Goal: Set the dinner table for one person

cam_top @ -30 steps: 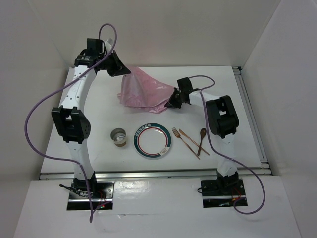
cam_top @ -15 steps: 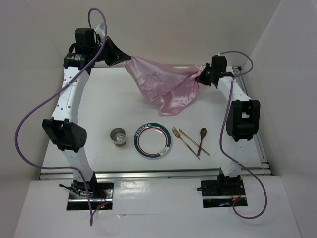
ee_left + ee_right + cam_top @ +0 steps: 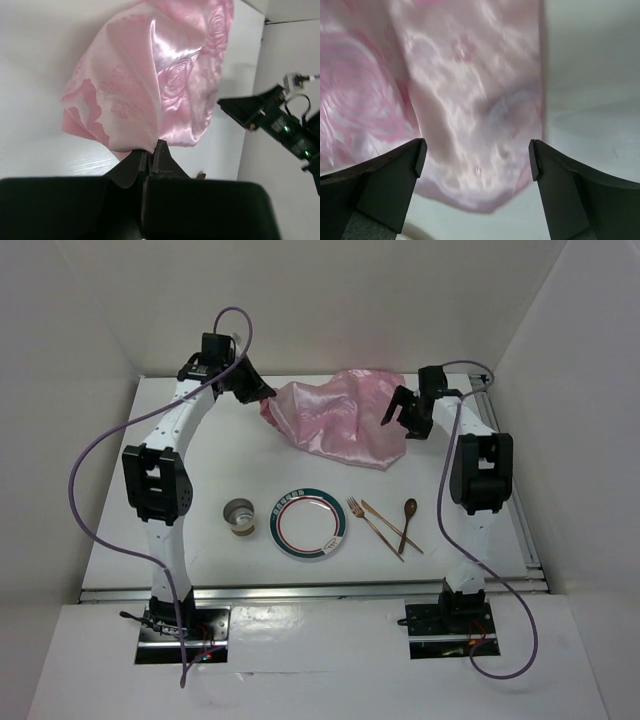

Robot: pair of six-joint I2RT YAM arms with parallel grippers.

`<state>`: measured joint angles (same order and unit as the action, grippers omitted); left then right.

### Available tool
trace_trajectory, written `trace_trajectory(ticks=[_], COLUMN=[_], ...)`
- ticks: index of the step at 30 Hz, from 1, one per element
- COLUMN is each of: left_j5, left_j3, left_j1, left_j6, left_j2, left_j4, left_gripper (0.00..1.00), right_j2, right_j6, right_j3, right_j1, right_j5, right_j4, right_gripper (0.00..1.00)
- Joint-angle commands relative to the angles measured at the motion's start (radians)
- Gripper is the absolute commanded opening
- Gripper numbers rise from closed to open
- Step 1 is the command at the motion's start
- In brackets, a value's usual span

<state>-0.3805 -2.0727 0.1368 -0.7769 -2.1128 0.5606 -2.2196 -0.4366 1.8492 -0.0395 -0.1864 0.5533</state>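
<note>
The pink satin placemat (image 3: 340,415) lies bunched at the back of the white dinner table (image 3: 200,470). My left gripper (image 3: 262,395) is at the cloth's left end, shut on a corner of it; in the left wrist view the jaws (image 3: 149,150) pinch the cloth (image 3: 150,75) between their tips. My right gripper (image 3: 395,415) sits at the cloth's right end. In the right wrist view it (image 3: 477,155) stands wide open above the cloth (image 3: 470,100), holding nothing.
Near the front of the table are a small metal cup (image 3: 240,515), a green-rimmed plate (image 3: 309,523), a copper fork (image 3: 372,525) with a knife beside it, and a wooden spoon (image 3: 407,520). Silver rails (image 3: 505,470) edge the table, and white walls enclose it.
Half a second ago the cloth hung stretched in the air between both grippers. The right gripper has opened and let go, both arms have come lower and closer together, and the cloth has dropped into a heap.
</note>
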Motion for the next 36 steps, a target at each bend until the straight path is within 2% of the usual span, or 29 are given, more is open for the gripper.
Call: trace_trajectory(ticks=[1, 3, 4, 7, 11, 14, 18, 23, 26, 27, 29, 30, 31, 36], left_j5=[0.031, 0.044, 0.045, 0.057, 0.066, 0.066, 0.066, 0.066, 0.066, 0.066, 0.057, 0.057, 0.057, 0.028], left_j3=[0.025, 0.037, 0.037, 0.06, 0.08, 0.1, 0.111, 0.111, 0.111, 0.111, 0.111, 0.111, 0.111, 0.062], left_j1=[0.009, 0.009, 0.009, 0.009, 0.009, 0.009, 0.009, 0.009, 0.009, 0.009, 0.009, 0.009, -0.002, -0.035], left_j6=[0.004, 0.025, 0.025, 0.047, 0.057, 0.057, 0.057, 0.057, 0.057, 0.057, 0.057, 0.067, 0.067, 0.076], left_j2=[0.05, 0.071, 0.071, 0.091, 0.111, 0.12, 0.14, 0.14, 0.149, 0.149, 0.149, 0.158, 0.159, 0.178], left_j4=[-0.048, -0.048, -0.035, -0.034, -0.025, -0.025, -0.025, -0.025, -0.025, -0.025, -0.025, -0.025, -0.025, 0.009], left_gripper=[0.0, 0.0, 0.0, 0.0, 0.0, 0.0, 0.0, 0.0, 0.0, 0.0, 0.0, 0.0, 0.0, 0.0], right_j2=[0.259, 0.343, 0.369, 0.454, 0.474, 0.425, 0.367, 0.302, 0.259, 0.249, 0.238, 0.238, 0.253, 0.346], right_j6=[-0.03, -0.044, -0.057, -0.12, -0.22, -0.278, -0.3, -0.318, -0.327, -0.327, -0.306, -0.306, -0.297, -0.215], right_j3=[-0.201, -0.301, -0.4, -0.531, -0.678, -0.693, -0.683, -0.662, -0.631, -0.607, -0.578, -0.55, -0.536, -0.435], right_j1=[-0.003, -0.013, -0.013, -0.013, -0.003, -0.003, -0.013, -0.033, -0.042, -0.042, -0.042, -0.042, -0.042, -0.002], right_j5=[0.028, 0.012, -0.002, -0.071, -0.179, -0.242, -0.232, -0.19, -0.144, -0.133, -0.104, -0.081, -0.081, -0.027], right_j4=[-0.133, -0.142, -0.162, -0.206, -0.308, -0.351, -0.381, -0.401, -0.411, -0.402, -0.392, -0.373, -0.363, -0.287], right_gripper=[0.95, 0.87, 0.86, 0.8, 0.82, 0.82, 0.81, 0.74, 0.62, 0.45, 0.23, 0.03, 0.0, 0.0])
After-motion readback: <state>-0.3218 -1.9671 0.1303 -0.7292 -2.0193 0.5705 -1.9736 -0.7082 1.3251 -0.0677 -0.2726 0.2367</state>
